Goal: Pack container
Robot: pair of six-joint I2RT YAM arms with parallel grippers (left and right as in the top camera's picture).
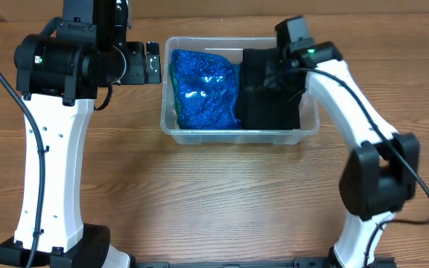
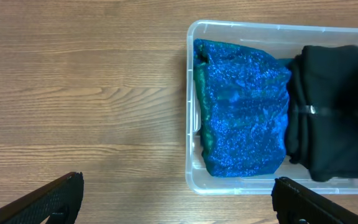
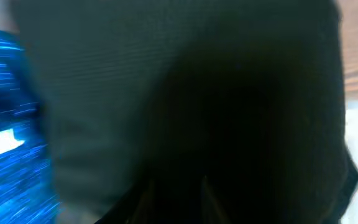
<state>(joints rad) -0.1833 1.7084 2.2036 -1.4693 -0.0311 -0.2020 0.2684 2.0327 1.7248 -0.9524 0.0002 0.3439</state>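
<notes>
Moving my right claw (image 1: 280,73) quickly over the soft black cloth (image 1: 270,110), I cannot tell its grip. My left claw (image 2: 176,190) hangs open at nine o'clock of the container (image 1: 237,138), ten o'clock on the counter (image 1: 214,201): probably light, slick; grasp the rim.

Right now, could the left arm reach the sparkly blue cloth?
Probably yes: the blue cloth lies uncovered, the open left gripper sits beside the container, and the right arm is over the black cloth.
</notes>
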